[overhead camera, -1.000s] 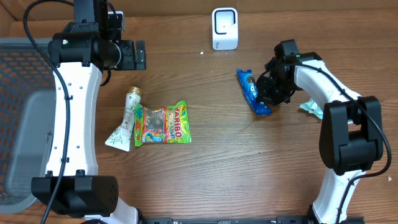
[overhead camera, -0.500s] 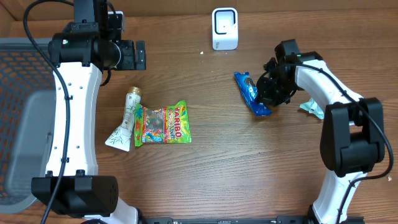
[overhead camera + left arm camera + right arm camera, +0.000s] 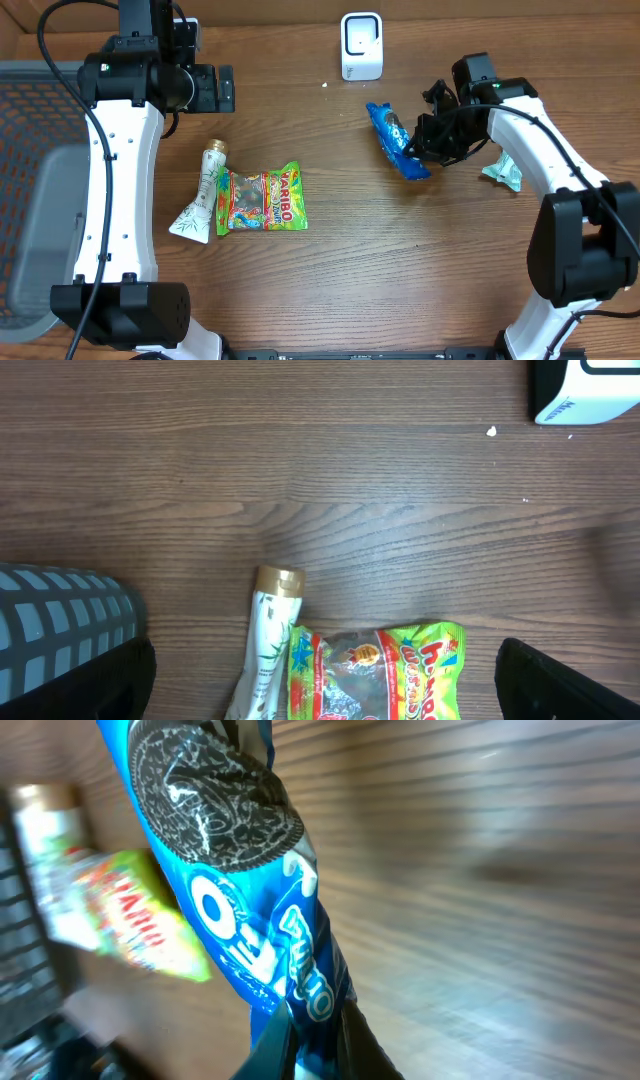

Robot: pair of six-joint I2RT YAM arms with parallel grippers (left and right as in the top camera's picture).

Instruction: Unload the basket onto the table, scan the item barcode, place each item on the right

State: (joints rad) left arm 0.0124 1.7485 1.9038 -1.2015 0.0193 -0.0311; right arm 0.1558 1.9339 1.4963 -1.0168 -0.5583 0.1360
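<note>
Gripping the blue Oreo pack (image 3: 391, 135) by its near end, the right pincer (image 3: 418, 150) is clamped shut on the wrapper. Pack sits right of centre, slanted, just near-right of the white scanner (image 3: 361, 46) at the far edge. Can't tell if it's clear of the tabletop (image 3: 400, 260). Left pincer (image 3: 222, 89) is wide open, holding nothing, far left. Haribo bag (image 3: 265, 198) and white tube (image 3: 205, 190) lie touching, left of centre.

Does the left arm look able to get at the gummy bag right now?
Probably yes: the left gripper is open and empty, and nothing lies between it and the gummy bag. Only a white tube lies against the bag's edge.
</note>
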